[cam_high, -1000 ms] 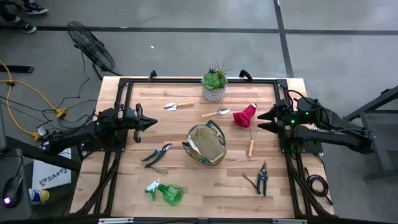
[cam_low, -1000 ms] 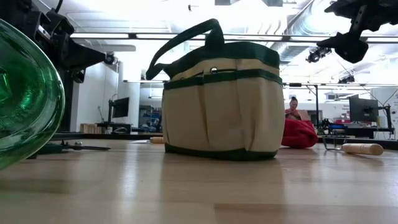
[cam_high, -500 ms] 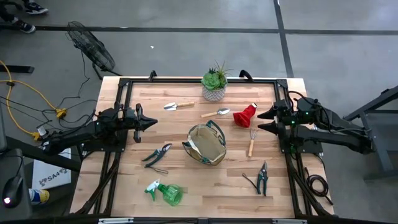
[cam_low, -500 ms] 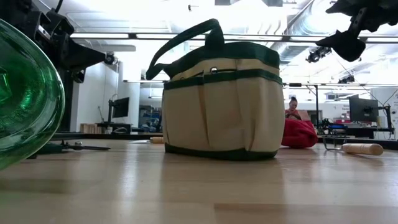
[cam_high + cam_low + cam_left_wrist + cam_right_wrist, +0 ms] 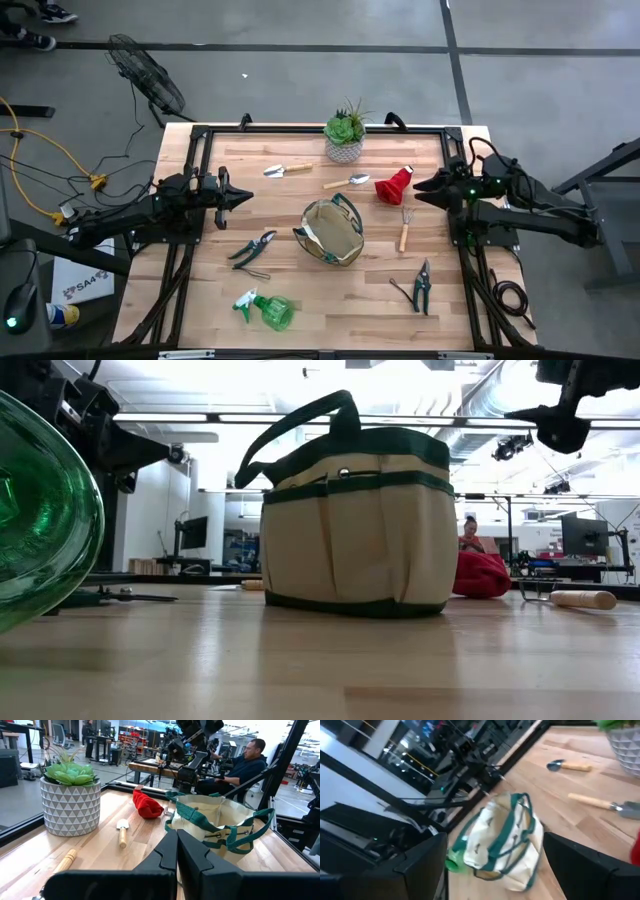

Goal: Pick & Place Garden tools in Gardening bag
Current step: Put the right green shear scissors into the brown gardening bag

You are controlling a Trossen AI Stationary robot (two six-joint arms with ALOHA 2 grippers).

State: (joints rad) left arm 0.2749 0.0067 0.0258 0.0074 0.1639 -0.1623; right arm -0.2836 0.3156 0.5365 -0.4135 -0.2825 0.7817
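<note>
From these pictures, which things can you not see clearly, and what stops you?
- Inside of the gardening bag: high view, too small to tell whether any tool lies in it.
- Green spray bottle: low view, cut off by the picture's left edge.
- Rake: low view, its tines are too small and far away.
- Pruning shears: hidden in the left wrist view, below the shut left gripper.

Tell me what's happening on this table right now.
Nothing is being handled yet. The gardening bag stands mid-table with the trowels, rake, shears and spray bottle lying around it. The right gripper, jaws open, hovers near the red cone; the left gripper, jaws shut, waits at the left edge.
</note>
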